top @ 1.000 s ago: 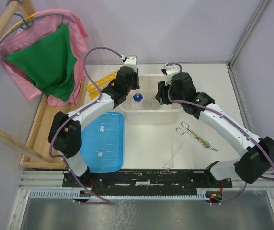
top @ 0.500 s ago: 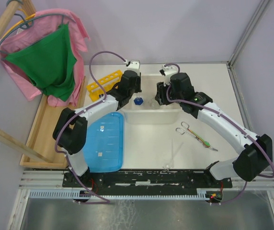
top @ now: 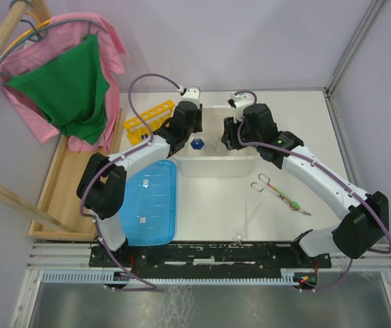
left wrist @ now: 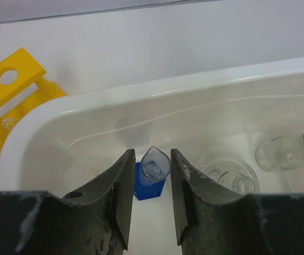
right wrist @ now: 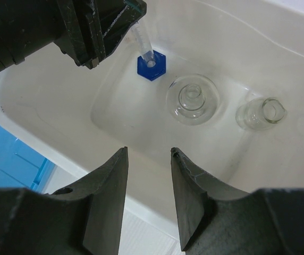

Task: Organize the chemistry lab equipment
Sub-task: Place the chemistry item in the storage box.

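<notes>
A small clear measuring tube point(left wrist: 155, 166) on a blue hexagonal foot point(top: 197, 143) stands on the floor of the white tub point(top: 216, 167). My left gripper point(left wrist: 152, 153) hangs over it, open, with a finger close on each side of the tube's rim. Two clear glass flasks point(right wrist: 193, 99) point(right wrist: 260, 113) sit in the tub to the right of the tube. My right gripper point(right wrist: 149, 151) hovers open and empty above the tub's near wall. The yellow tube rack point(top: 147, 117) lies left of the tub. Metal tongs point(top: 267, 184) and a green-tipped rod point(top: 292, 203) lie on the table to the right.
A flat blue ribbed lid point(top: 147, 201) lies at the front left beside the tub. A wooden frame with pink and green cloth point(top: 72, 82) stands along the left edge. Both arms crowd the tub's rear half.
The left arm swung its elbow right and lowered the tube onto the tub floor. Its jaws have eased slightly wider around the tube. The right arm has barely moved.
</notes>
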`<act>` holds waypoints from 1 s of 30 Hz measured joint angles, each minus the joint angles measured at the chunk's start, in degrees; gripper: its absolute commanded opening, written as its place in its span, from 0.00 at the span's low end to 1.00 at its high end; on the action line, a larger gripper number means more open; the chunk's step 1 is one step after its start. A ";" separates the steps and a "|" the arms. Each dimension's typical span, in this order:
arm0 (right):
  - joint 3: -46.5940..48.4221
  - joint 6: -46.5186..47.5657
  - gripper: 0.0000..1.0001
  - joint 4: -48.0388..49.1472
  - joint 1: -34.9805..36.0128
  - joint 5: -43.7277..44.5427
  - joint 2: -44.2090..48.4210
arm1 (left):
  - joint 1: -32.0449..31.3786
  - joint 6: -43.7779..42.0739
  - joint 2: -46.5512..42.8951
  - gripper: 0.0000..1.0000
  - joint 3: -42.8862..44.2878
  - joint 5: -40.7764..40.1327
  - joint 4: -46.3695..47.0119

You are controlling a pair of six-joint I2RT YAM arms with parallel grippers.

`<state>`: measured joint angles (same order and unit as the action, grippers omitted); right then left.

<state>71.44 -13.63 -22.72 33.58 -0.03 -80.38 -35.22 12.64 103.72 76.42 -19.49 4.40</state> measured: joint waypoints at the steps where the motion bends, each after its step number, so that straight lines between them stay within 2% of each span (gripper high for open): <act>1: 0.00 0.00 0.46 0.00 0.00 0.00 0.00 | 0.00 0.00 0.00 0.43 0.00 0.00 0.00; 10: 0.00 0.00 0.46 0.00 -0.13 0.00 0.00 | 0.00 0.00 0.00 0.50 1.16 -0.20 -2.25; 19: 1.99 -0.09 0.47 -3.32 -1.68 0.44 0.07 | -0.13 0.04 -3.56 0.52 7.30 -2.40 -9.29; 21: 4.70 -0.92 0.47 -6.23 -4.39 0.79 0.09 | -0.22 0.13 -5.77 0.53 9.77 -3.21 -11.76; 23: 8.92 -2.86 0.47 -10.21 -10.67 1.97 0.09 | -0.22 0.57 -8.44 0.56 12.61 -4.00 -14.10; 27: 14.69 -7.61 0.49 -17.49 -23.58 12.37 0.35 | -0.09 3.08 -12.31 0.57 19.98 -4.44 -20.74; 30: 15.08 -12.07 0.48 -24.00 -28.24 17.51 0.74 | 1.53 5.84 -12.48 0.57 28.48 -2.69 -27.15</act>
<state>86.52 -25.69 -46.72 5.34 17.47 -79.64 -33.69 18.48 91.24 104.90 -22.17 -22.74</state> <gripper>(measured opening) 0.485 0.572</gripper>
